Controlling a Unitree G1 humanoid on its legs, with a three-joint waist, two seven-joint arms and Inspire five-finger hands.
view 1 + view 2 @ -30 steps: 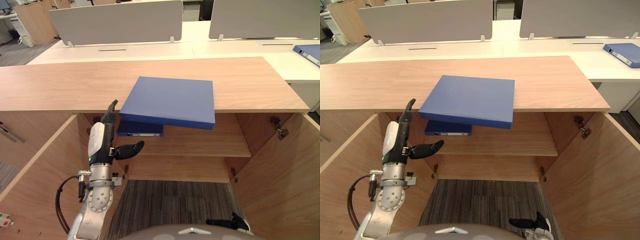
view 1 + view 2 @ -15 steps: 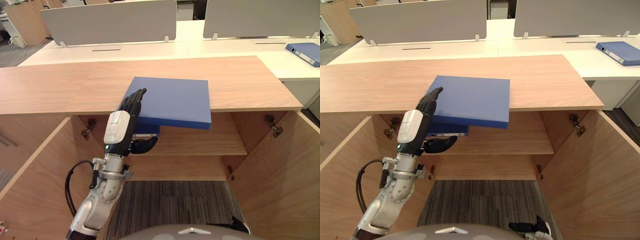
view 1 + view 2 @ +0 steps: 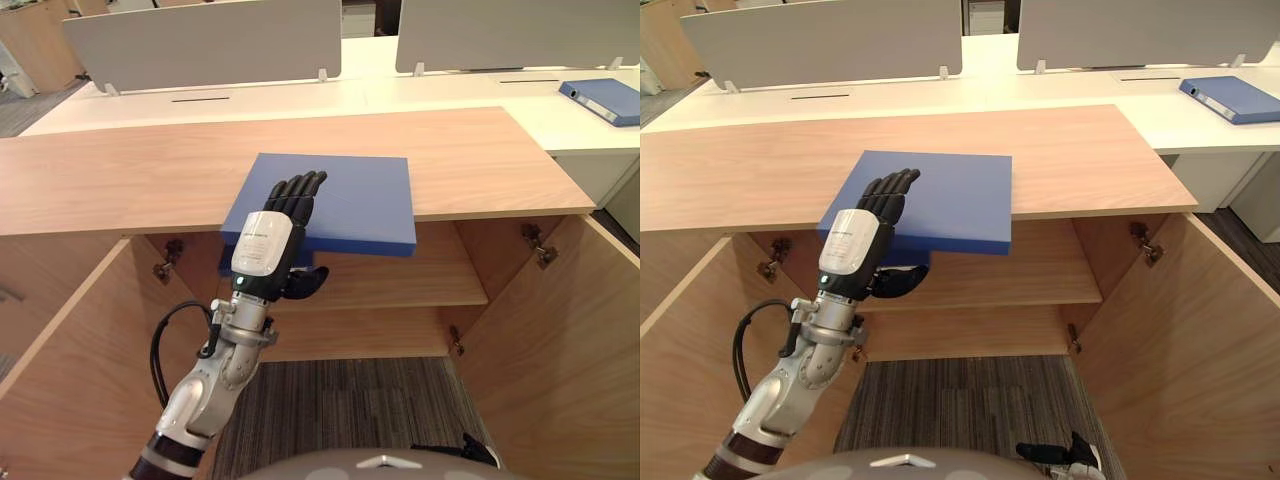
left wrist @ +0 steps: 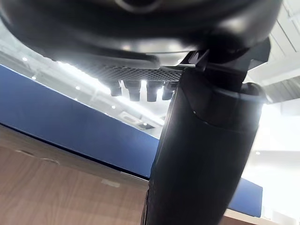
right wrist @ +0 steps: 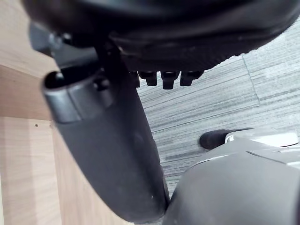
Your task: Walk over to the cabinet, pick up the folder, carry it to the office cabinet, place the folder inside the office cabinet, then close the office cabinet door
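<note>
Gripping the folder (image 3: pixel 360 195) where it overhangs the counter's (image 3: pixel 120 175) near edge
Left robot hand (image 3: pixel 265 240) is spread flat above the cover, thumb below, not yet clamped; it should close the thumb up firmly, then lift level.

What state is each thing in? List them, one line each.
folder: flat on the cabinet top, front corner overhanging.
left hand: open, fingers straight above the folder, thumb below it.
right hand: open, hanging above the carpet.
cabinet doors: both swung open.
second folder: flat on the far desk.
</note>
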